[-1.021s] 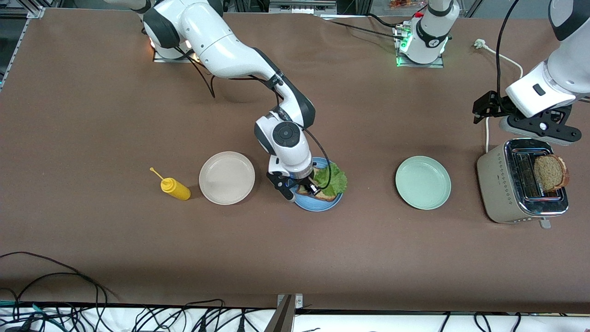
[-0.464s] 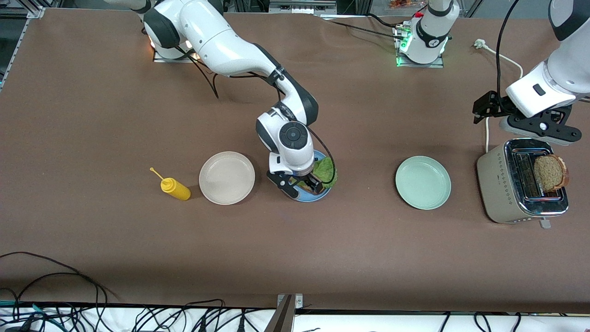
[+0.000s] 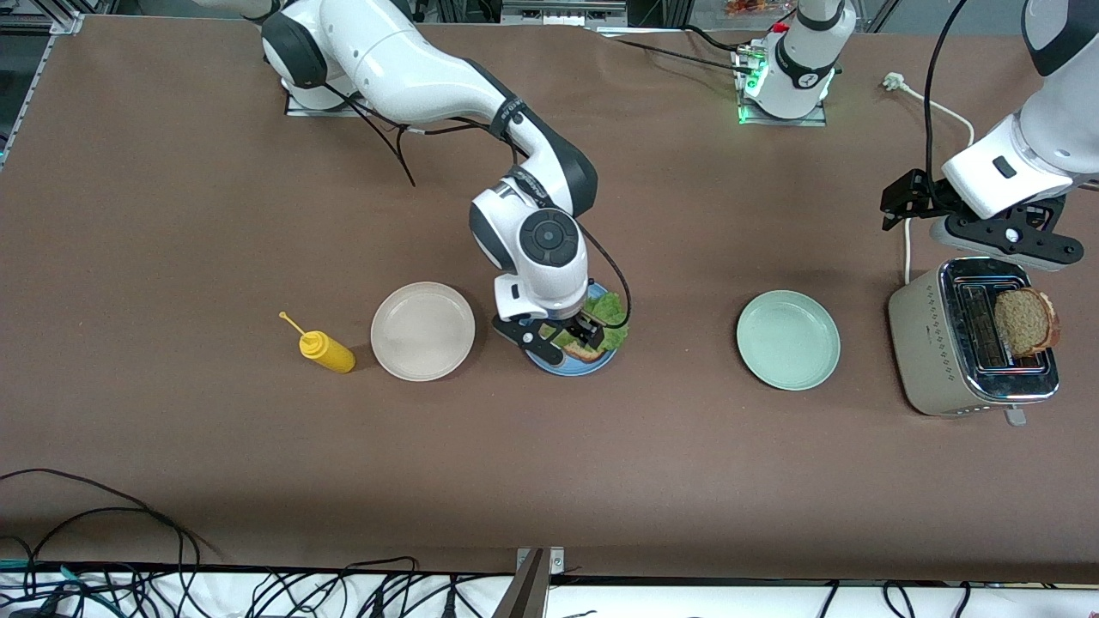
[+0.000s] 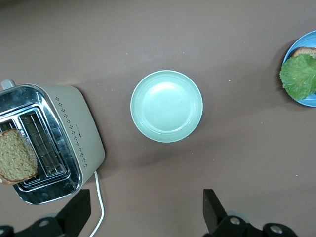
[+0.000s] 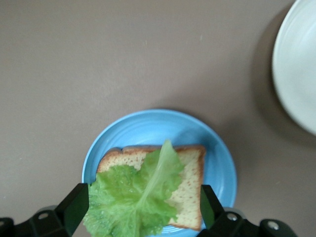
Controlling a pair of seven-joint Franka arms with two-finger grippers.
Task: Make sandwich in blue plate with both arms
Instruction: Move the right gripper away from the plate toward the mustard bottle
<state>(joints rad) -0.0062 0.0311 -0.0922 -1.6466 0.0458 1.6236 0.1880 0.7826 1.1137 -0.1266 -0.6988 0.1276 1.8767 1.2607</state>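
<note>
A: Where is the right gripper (image 3: 562,337)?

B: Directly over the blue plate (image 3: 549,367), jaws spread wide and gripping nothing. Just below its fingers (image 5: 74,207) a bread slice (image 5: 190,185) lies flat in the plate with a lettuce leaf (image 5: 136,197) on top of it, reaching over one edge of the slice. Beside the gripper, toward the right arm's end of the table, sit a beige-white plate (image 3: 422,330) and a yellow squeeze bottle (image 3: 326,350) lying on its side.

A: And the left gripper (image 3: 987,225)?

B: It hangs high over bare table beside the toaster (image 3: 940,360), jaws also fully apart and empty. A second bread slice (image 3: 1023,321) stands up out of a toaster slot. The mint-green plate (image 4: 167,106) lies on the table between toaster and blue plate.
</note>
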